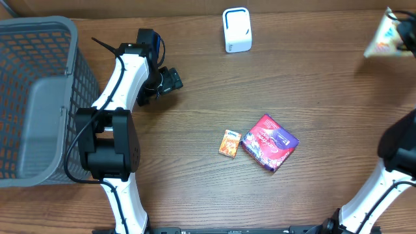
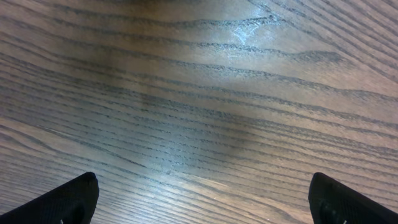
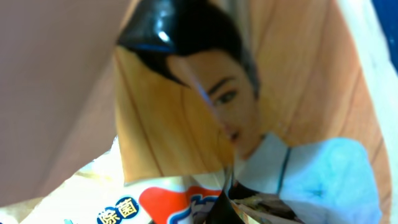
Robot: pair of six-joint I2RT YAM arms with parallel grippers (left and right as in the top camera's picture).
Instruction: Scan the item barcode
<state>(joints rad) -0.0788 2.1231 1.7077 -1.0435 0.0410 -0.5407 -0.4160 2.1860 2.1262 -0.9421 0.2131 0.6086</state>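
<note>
**A:** Where are we?

**B:** Our right claw is clenched on the packet. The scanner stands well to that claw's left.

**A:** And to scan cleanly?

**B:** We can't see the barcode, so we'd find it first. Then we'd turn that face toward the scanner and hold it flat and steady. Our left claw hangs released over bare counter.

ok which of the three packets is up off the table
The pale packet at the far right edge, clamped in the right gripper. The small orange packet and the purple packet lie flat on the table.
</note>
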